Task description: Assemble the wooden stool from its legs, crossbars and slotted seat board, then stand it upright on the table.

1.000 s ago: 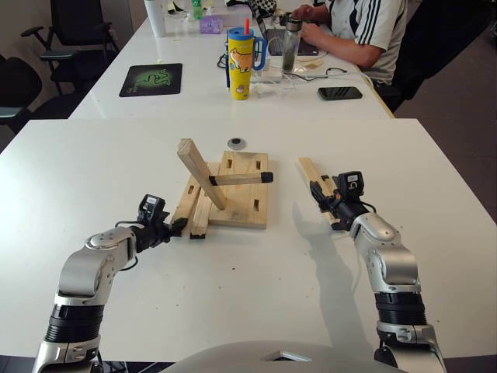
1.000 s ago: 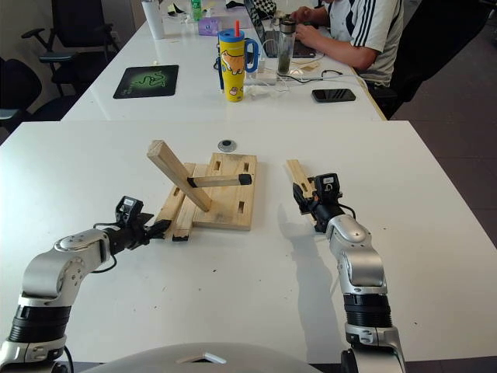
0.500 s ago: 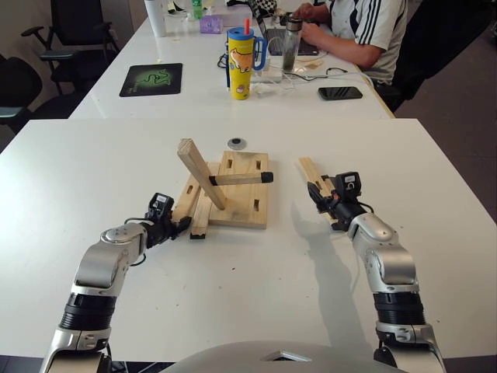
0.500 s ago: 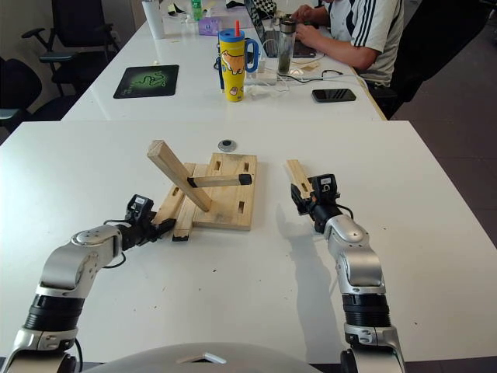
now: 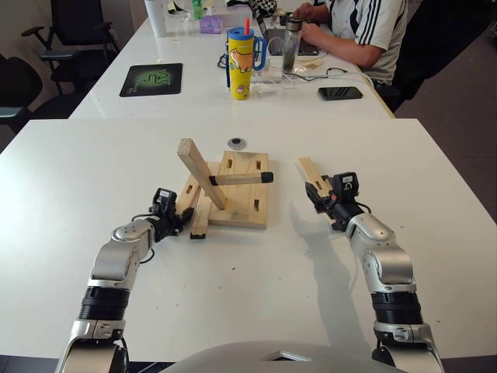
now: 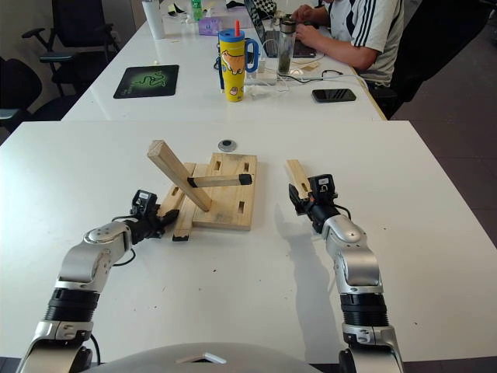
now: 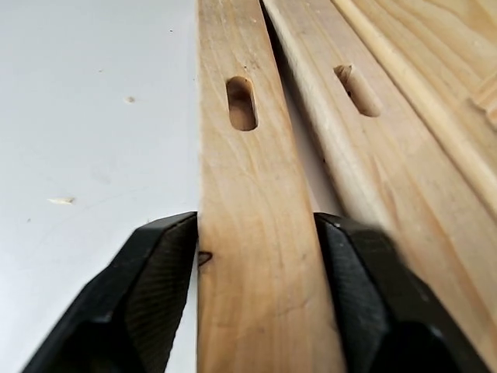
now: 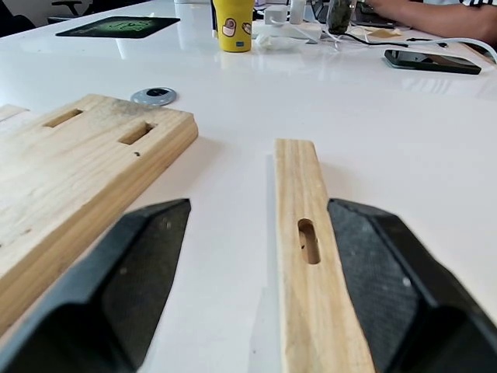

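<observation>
The slotted seat board (image 5: 247,194) lies flat at mid-table. One leg (image 5: 200,172) stands tilted in it, with a crossbar (image 5: 241,179) sticking out of its side. Two more legs lie side by side at the board's left edge. My left gripper (image 5: 177,218) is at their near end, shut on the outer leg (image 7: 252,194), one finger pressed on each side of it. A fourth leg (image 5: 313,175) lies alone to the right of the board. My right gripper (image 5: 323,196) is open at its near end, with the leg (image 8: 304,225) running out between the fingers.
A small grey disc (image 5: 236,142) lies just behind the board. On the far table are a yellow cup (image 5: 241,66), a black mat (image 5: 151,79) and a phone (image 5: 339,93), where a person sits. White tabletop surrounds the parts.
My left gripper has moved right and forward across the table to the end of the outer leg and closed on it. The right gripper has edged slightly left.
</observation>
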You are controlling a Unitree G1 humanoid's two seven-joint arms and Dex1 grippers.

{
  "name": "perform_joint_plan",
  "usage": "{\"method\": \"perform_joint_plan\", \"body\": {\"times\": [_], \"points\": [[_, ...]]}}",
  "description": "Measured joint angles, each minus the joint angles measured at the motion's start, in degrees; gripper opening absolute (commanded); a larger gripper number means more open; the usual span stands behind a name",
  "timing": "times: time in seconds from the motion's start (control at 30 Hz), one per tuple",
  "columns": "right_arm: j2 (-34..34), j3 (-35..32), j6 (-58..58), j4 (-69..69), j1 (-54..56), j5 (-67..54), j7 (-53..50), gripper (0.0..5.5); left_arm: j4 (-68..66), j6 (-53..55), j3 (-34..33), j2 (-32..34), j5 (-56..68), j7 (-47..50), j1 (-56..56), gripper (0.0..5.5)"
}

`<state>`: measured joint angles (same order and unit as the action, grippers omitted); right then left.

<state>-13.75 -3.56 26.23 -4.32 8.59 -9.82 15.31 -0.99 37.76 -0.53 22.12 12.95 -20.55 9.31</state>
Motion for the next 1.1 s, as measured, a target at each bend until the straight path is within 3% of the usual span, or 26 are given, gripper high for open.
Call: {"method": "perform_joint_plan", "body": {"times": [0.3, 0.53, 0.63, 0.83, 1.1], "points": [[0.0, 0.04, 0.0, 0.02, 0.26, 0.0, 0.05, 3.29, -1.12, -3.39, -1.01, -1.2, -0.71, 1.09, -0.05, 2.05], [0.03, -1.57, 1.48, -0.87, 4.93, -2.07, 0.0, 3.29, 2.43, -16.13, -9.07, -3.75, 0.29, 6.3, 4.58, 2.05], [0.08, -3.73, 4.43, -3.57, 12.53, -5.5, -0.14, 3.29, 7.73, -18.97, -11.64, -3.72, 1.88, 6.94, 8.92, 2.05], [3.59, -11.13, 14.95, -7.82, 32.92, -21.74, -4.01, 3.29, 17.43, -19.11, -13.81, 0.51, 5.49, 5.46, 20.78, 2.05], [15.69, -19.38, 28.99, -3.28, 51.43, -57.67, -19.35, 4.3, 23.04, -14.45, -6.03, 4.21, 7.07, -1.89, 25.09, 2.05]]}}
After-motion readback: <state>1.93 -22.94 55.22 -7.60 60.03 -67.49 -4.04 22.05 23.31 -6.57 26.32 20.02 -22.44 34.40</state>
